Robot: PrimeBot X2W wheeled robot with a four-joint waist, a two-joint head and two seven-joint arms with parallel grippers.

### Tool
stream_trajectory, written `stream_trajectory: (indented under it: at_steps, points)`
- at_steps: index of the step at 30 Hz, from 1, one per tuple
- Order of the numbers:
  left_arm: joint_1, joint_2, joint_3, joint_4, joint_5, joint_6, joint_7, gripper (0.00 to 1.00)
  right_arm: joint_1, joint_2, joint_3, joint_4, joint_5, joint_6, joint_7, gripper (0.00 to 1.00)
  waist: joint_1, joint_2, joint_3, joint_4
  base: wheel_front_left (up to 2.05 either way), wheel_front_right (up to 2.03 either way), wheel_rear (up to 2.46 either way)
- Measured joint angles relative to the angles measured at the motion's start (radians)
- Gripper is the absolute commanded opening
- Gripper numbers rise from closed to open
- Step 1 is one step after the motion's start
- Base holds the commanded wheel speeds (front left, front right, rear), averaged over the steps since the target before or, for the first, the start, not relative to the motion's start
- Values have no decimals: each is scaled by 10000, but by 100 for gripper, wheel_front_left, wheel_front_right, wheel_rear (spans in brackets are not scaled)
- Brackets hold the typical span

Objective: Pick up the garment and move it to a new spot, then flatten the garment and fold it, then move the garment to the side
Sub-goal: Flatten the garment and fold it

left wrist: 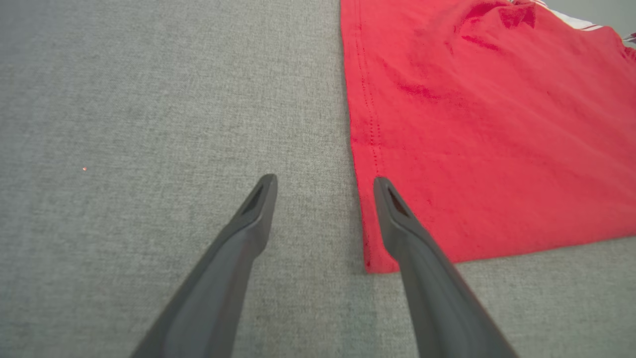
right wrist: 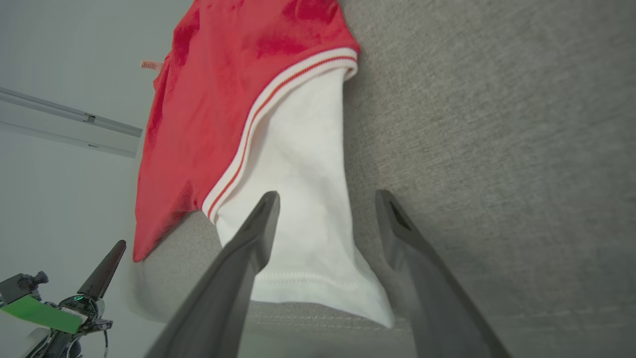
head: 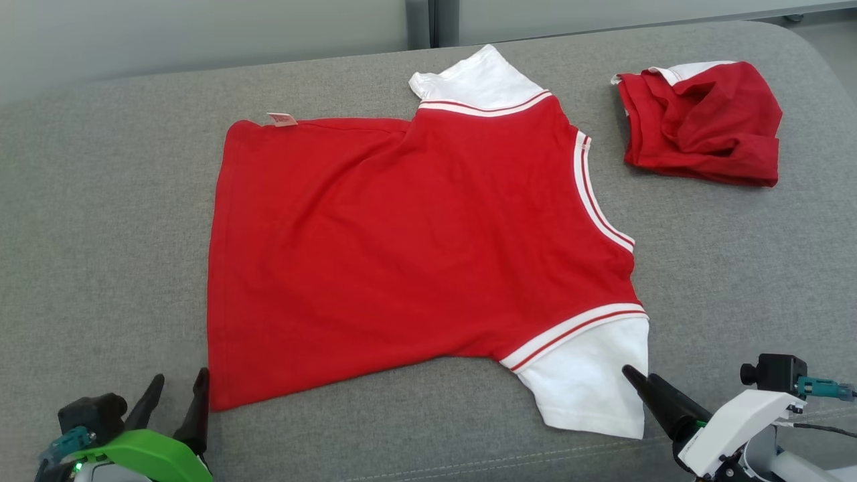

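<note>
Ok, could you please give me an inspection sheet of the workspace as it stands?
Surface: grey fabric cushion, smooth.
Job's things: red T-shirt, spread flat, not yet folded.
Clutter: second red garment, bunched, lying apart at the far right.
Grippers: left gripper open at the shirt's hem corner; right gripper open over the near white sleeve; both hold nothing.
Cables: thin black cable by the right wrist.
Surroundings: pale wall behind.

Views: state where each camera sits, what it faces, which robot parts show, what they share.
Head view: head-mounted, looking down at red shirt on couch; left gripper, right gripper below.
Left wrist view: along left gripper's open fingers, at shirt's hem corner.
Right wrist view: along right gripper's open fingers, over white sleeve.
Shared: the shirt.
</note>
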Motion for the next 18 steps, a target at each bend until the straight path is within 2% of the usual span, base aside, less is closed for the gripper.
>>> stream_trajectory:
  at_steps: [9,18]
  points:
    - [-360,4,717,-1200,623,6,-2,100,-614,-466,-401,25,-840,0,-451,100,0,0,-59,6,0,0,0]
    - [-378,-370,1513,-2690,1141,102,-31,100,-1542,-337,-1337,-495,-2529,-31,-918,100,0,0,-176,-23,0,0,0]
